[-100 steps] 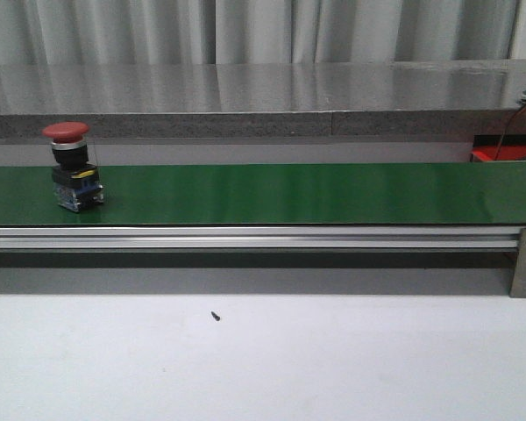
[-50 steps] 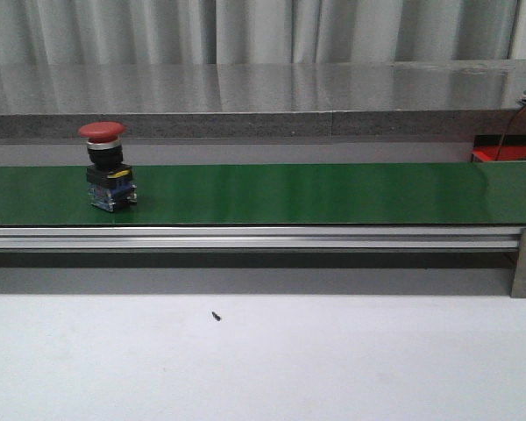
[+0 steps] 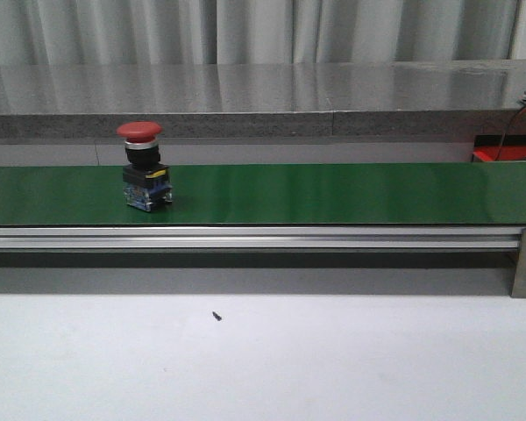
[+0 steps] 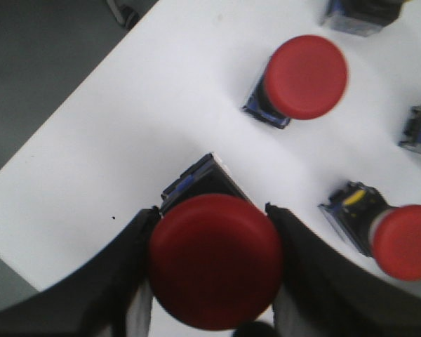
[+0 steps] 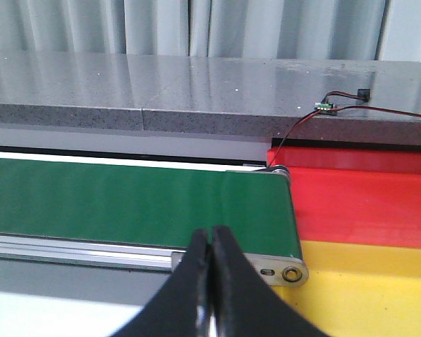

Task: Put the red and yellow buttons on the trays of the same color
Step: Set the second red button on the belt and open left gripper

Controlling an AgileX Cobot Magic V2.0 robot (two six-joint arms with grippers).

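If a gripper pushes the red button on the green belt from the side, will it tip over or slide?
The red button may tip rather than slide: it stands tall on a small base, under a wider cap. It looks rigid, so it should not bend. The green belt looks smooth, so some sliding is possible.

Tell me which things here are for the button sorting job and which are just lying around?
For the job:
- red button riding the green belt
- red button between the left gripper fingers
- red tray
- yellow tray

Just lying about:
- little black speck on the white table
- wire on the grey shelf
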